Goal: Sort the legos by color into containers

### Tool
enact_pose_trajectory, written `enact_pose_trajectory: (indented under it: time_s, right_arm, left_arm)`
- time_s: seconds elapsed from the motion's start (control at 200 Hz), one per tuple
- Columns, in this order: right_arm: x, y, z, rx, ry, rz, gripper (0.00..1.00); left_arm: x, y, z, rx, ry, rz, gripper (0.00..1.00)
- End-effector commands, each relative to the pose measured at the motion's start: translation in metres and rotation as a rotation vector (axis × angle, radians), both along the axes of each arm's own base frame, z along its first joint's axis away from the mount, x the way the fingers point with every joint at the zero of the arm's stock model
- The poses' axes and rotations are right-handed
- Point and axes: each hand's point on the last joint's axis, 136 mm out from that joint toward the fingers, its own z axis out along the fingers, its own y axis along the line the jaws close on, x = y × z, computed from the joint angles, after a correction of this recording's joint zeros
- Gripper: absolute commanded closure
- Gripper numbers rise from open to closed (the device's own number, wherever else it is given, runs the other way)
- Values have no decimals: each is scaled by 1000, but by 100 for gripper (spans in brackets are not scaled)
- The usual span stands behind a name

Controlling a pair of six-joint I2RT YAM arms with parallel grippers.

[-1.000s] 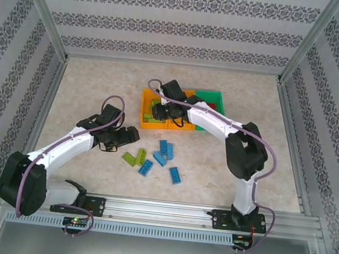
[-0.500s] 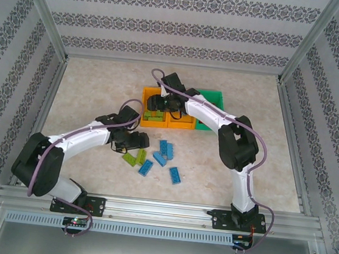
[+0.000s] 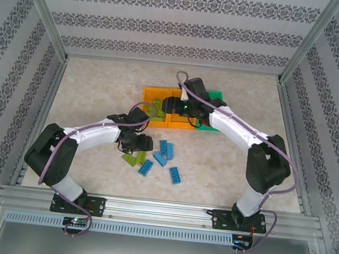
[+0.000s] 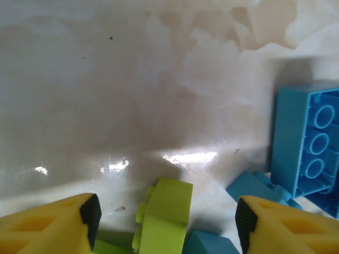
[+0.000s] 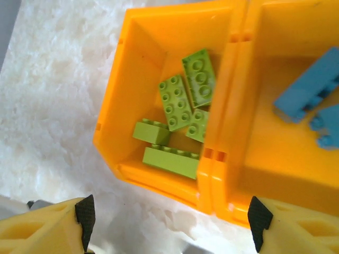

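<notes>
Patterned walls [image 3: 168, 29] box in a pale marbled table [image 3: 87, 93], and three bins sit in a row at mid-table, nearer the far edge. I judge the sort well past halfway. The left bin [image 5: 114, 121], orange, holds about five lime bricks [image 5: 183, 100] and no other colour that I can see. The middle bin [image 5: 275, 153], also orange, holds at least two blue bricks [image 5: 307, 90]. The green bin [image 3: 217, 99] at the right end is mostly hidden under my right arm, so I cannot say what is in it.

What is left is a small loose cluster [image 3: 156, 159] between the bins and the near edge, roughly five blue pieces and two lime. My left tool [image 4: 168, 216] is down over that cluster with its fingers apart. A lime brick [image 4: 169, 196] stands between them and, as far as I can tell, is not yet pinched. My right tool [image 5: 169, 219] hovers over the near wall where the left and middle bins join, fingers wide apart and empty. By my count about seven pieces are outstanding, and the lime one under the left tool is likely the next for the left bin.
</notes>
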Motion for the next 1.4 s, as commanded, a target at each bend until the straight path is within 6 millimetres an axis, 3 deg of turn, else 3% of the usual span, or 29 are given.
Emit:
enact_pose_trajectory:
  time_s: [0.0, 0.23, 0.5, 0.909, 1.189, 1.394]
  right_arm:
    - [-4, -22, 15, -12, -59, -39, 19]
    - [-20, -71, 3, -37, -39, -136, 16]
    - [-32, -105, -6, -49, -19, -195, 15]
    - [-46, -117, -20, -64, 11, -208, 15]
    - [-56, -125, -25, -91, 17, -219, 15]
    - [-68, -129, -33, -91, 33, -219, 15]
  left_arm:
    - [-3, -3, -2, 15, 8, -28, 34]
    - [0, -10, -2, 14, 11, -46, 40]
    - [-12, -7, -10, 37, 39, -53, 44]
    - [-15, -4, -13, 59, 42, -44, 69]
    - [-11, -2, -10, 77, 30, -25, 75]
    - [2, -2, 14, 97, -26, -32, 74]
